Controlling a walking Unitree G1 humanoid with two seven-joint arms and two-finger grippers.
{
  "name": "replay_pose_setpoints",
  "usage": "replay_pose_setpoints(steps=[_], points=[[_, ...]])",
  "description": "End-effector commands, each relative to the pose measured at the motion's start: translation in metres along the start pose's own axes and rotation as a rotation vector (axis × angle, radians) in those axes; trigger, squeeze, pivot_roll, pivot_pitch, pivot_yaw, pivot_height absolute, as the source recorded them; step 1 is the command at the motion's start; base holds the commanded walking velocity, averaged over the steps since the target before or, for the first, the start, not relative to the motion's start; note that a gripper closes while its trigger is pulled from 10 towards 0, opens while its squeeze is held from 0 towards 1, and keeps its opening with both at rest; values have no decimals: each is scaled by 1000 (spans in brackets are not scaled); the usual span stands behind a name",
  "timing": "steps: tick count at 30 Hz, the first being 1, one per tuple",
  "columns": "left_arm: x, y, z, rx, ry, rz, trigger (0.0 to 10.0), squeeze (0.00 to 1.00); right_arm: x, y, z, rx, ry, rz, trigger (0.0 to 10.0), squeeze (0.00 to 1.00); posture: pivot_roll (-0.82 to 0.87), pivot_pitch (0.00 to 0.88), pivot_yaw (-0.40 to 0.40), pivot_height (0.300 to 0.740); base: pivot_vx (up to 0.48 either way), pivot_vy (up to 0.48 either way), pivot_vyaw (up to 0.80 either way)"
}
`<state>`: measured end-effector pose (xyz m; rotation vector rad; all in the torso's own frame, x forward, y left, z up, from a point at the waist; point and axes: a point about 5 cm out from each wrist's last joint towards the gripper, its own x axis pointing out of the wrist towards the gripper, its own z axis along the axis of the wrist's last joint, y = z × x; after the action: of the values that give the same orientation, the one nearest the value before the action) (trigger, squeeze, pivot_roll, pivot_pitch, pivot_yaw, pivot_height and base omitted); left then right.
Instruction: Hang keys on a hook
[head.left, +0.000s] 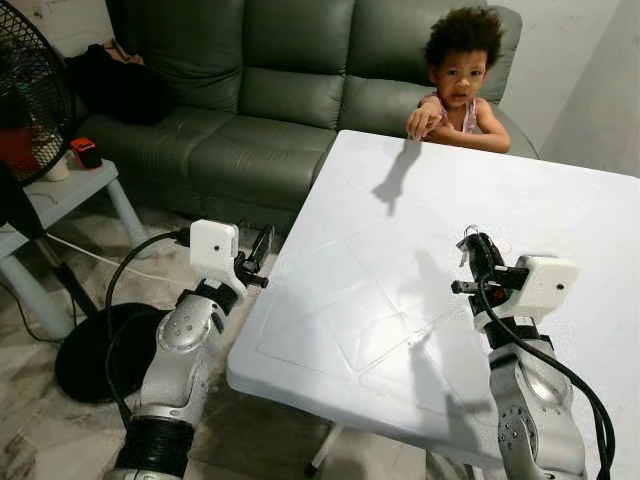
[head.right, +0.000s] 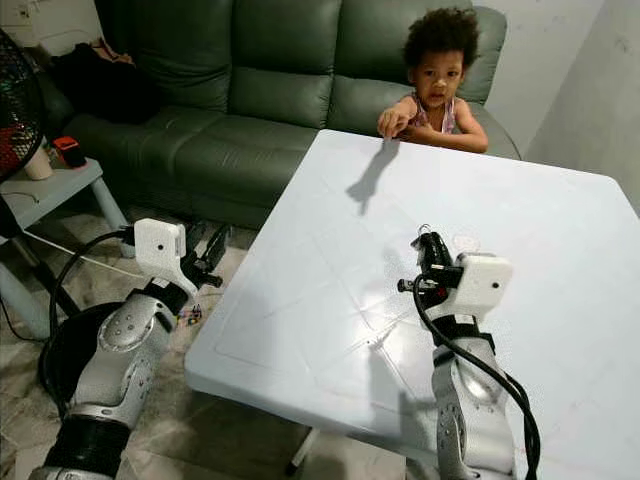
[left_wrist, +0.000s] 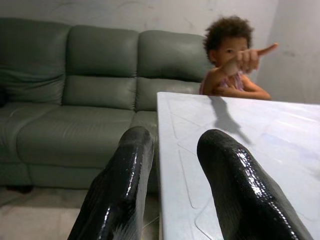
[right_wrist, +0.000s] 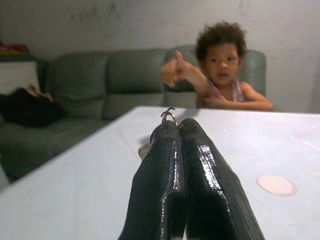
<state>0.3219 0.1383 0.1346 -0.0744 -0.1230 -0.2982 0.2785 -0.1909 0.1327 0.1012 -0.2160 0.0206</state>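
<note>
Over the worktop (head.left: 560, 200) near its middle, right claw (head.left: 470, 243) is clamped on the keys (right_wrist: 168, 115), ring poking past its tips; no hook visible. Left claw (head.left: 257, 250), parted and empty, sits off the left edge.

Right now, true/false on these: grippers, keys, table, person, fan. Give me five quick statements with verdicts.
1. The right gripper is shut on a small metal key ring above the white square table. True.
2. The left gripper holds the keys over the table. False: its fingers are apart with nothing between them, and it is off the table's left edge, above the floor.
3. A person sits at the far side of the table, one hand pointing. True.
4. The dark green leather sofa is on the robot's right. False: it stands ahead and to the left, behind the table.
5. A black floor fan stands at the left. True.
</note>
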Motion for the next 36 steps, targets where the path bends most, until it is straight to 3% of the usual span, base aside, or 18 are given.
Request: replay_pose_setpoints(steps=[1,6,13,19,36], points=[[2,3,2,-18,-13,19,10000,0,-1,-6,0,-19,-7,-22,10000,0,59,0,-32,740,0,0,0],[0,2,-1,-48,-14,43,10000,0,-7,5,-4,-20,1,-5,10000,0,51,0,-26,740,0,0,0],[8,3,0,-56,-20,57,10000,0,-1,14,-17,-43,66,-6,10000,0,52,0,-28,740,0,0,-121],[12,4,2,-48,-26,58,10000,0,6,15,-17,-69,69,2,10000,0,55,0,-27,740,0,0,-704],[10,6,-2,-40,-24,80,10000,0,5,22,-22,-80,81,12,10000,0,57,0,-28,740,0,0,-743]])
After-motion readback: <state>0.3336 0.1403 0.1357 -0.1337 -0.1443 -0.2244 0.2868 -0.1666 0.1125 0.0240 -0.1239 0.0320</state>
